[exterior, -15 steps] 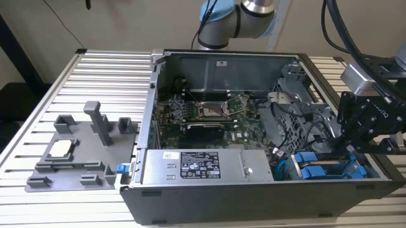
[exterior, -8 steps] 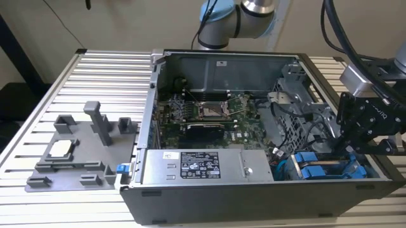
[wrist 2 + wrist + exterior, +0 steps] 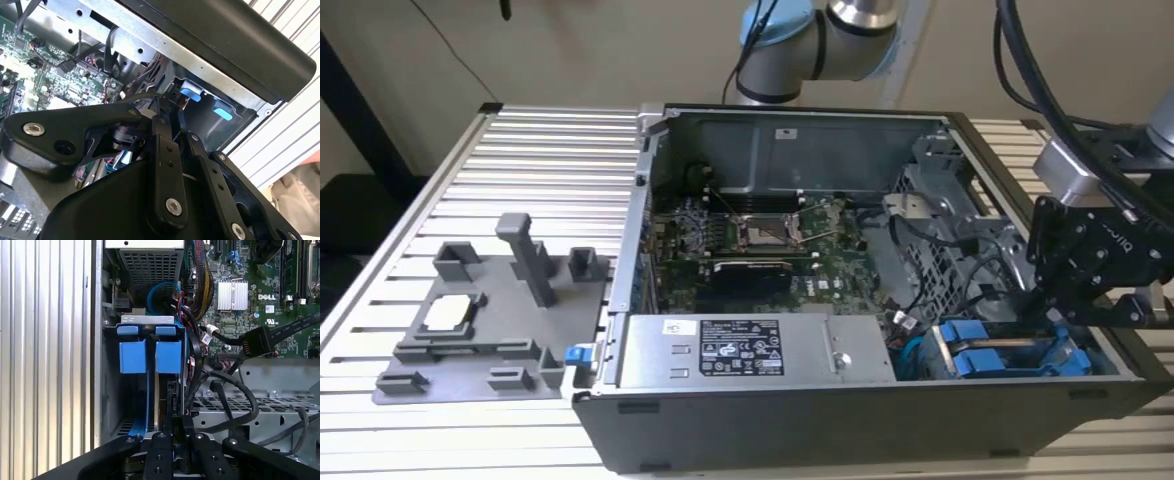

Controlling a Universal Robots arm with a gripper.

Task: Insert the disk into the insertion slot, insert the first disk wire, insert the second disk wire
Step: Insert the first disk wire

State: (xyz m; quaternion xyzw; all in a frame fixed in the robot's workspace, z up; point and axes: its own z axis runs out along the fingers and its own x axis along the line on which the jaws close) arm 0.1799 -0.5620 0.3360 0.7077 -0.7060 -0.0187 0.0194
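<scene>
Arm (image 3: pixel 817 40) has rounded silver-grey joint housings with light blue end caps. A thick bundle of black cables (image 3: pixel 1034 70) runs to the wrist, where there is a silver-grey metal block (image 3: pixel 1078 172). Gripper (image 3: pixel 175 427) is matte black all over. In the exterior view its boxy body (image 3: pixel 1101 262) carries faint pale lettering on the side. In both wrist views the linkage bars (image 3: pixel 165 170) are flat, black and round-ended, and are joined by silver round-headed screws (image 3: pixel 173 206). A broad rounded black plate (image 3: pixel 60 135) has one silver bolt (image 3: pixel 33 129) with a dark hole beside it.
</scene>
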